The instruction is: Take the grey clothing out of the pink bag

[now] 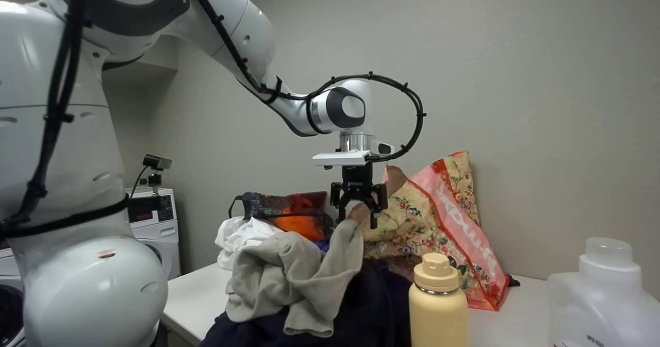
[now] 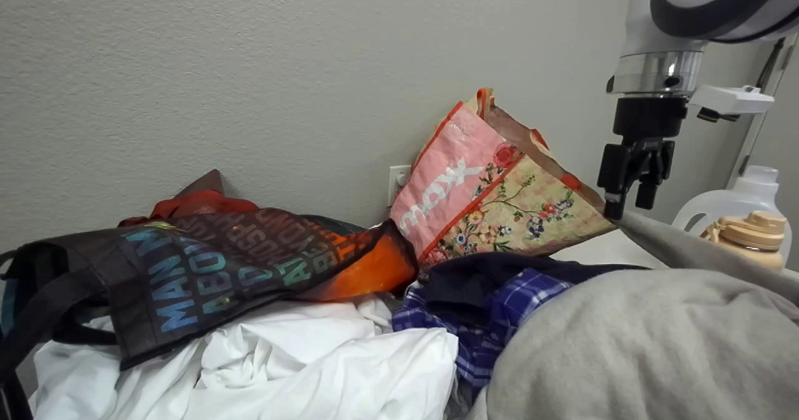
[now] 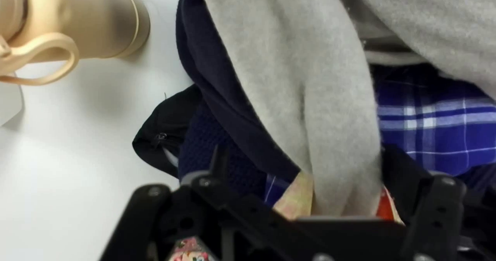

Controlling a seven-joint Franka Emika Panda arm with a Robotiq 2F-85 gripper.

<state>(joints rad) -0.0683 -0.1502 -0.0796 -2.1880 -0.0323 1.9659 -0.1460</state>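
Note:
The pink bag (image 1: 412, 215) leans against the wall, its floral side and pink band showing in both exterior views. Grey clothing (image 1: 304, 269) lies heaped in front of it over a navy garment, one part rising up to the bag's mouth. That part's upper end is hidden in the wrist view. My gripper (image 1: 357, 221) points down at the bag's opening, jaws wide apart. Between its fingers in the wrist view runs the grey clothing (image 3: 341, 152), not visibly pinched. From an exterior view, the gripper (image 2: 630, 208) stands just above a stretched strip of grey clothing (image 2: 680, 245).
A tan bottle (image 1: 438, 306) stands in front of the bag, and a translucent jug (image 1: 598, 306) is farther along the table. Blue plaid cloth (image 3: 438, 125) and the navy garment (image 1: 381, 306) lie below. A dark printed bag (image 2: 206, 264) rests on white cloth (image 2: 312, 364).

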